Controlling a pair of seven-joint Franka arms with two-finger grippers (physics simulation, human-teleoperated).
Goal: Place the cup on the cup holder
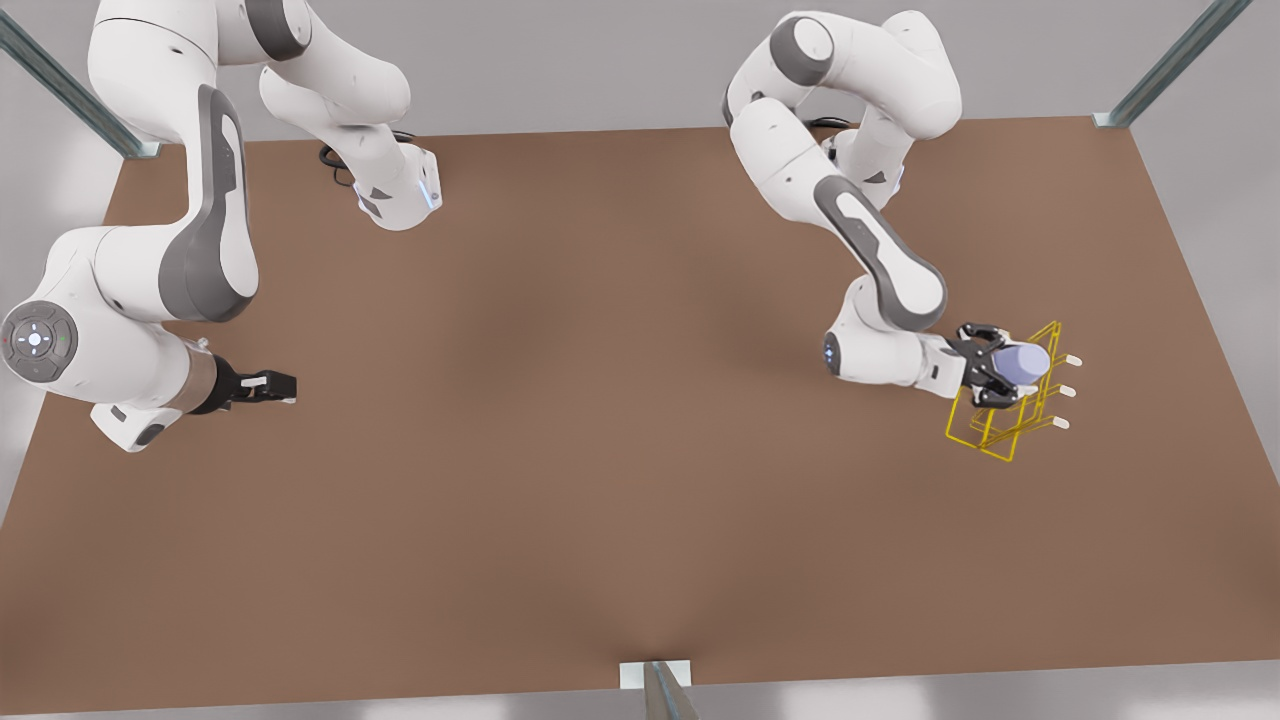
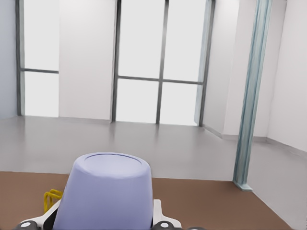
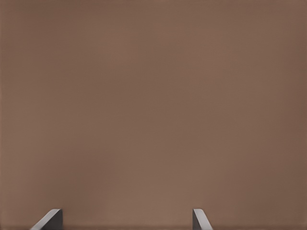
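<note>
left gripper (image 1: pixel 1000 375) – clamps cup (image 1: pixel 1020 362) against cup holder (image 1: pixel 1010 420), pegs (image 1: pixel 1072 360) just beyond | right gripper (image 1: pixel 272 385) – waits, fingers (image 3: pixel 48 221) spread wide over table (image 1: pixel 600 450)

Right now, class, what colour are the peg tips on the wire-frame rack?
White tips on the yellow wire cup holder, clearest in the front view.

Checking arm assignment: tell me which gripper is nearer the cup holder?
Left. The left gripper holds the cup at the cup holder; the right gripper waits across the table.
</note>
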